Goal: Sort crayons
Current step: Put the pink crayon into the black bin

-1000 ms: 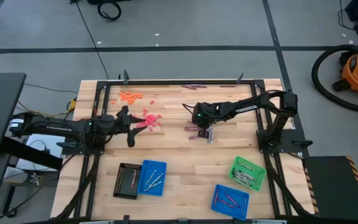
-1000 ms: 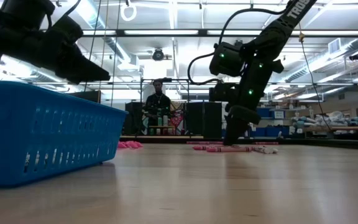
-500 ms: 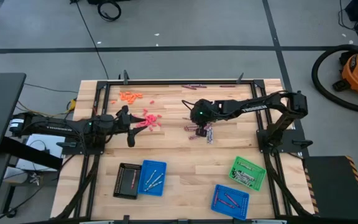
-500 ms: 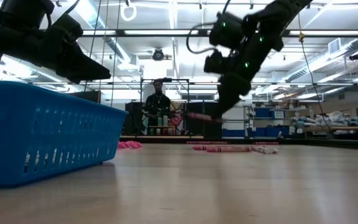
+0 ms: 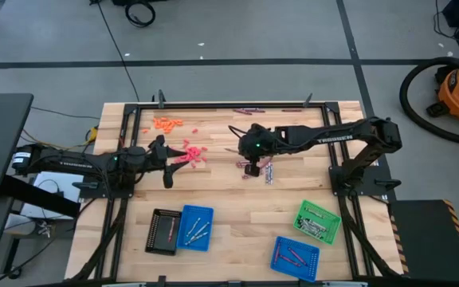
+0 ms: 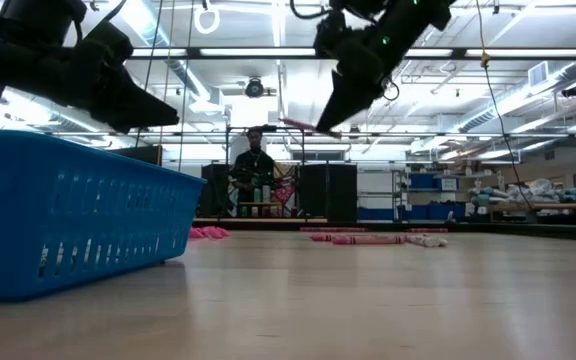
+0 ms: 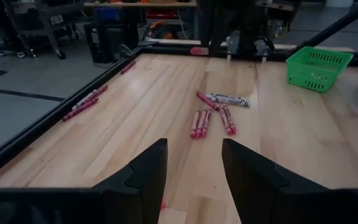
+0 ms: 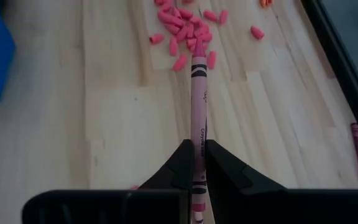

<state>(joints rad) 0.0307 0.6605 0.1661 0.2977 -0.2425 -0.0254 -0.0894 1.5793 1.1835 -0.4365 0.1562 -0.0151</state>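
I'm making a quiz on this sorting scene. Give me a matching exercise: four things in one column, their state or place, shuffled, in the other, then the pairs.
Things:
1. right gripper
2. left gripper
3. green tray
4. pink crayon pieces

States or places:
A. open, holding nothing
B. on the table ahead of the left gripper
C. shut on a pink crayon, lifted above the table
D. on the table's right side, near the front edge

Pairs: 1-C, 2-A, 3-D, 4-B
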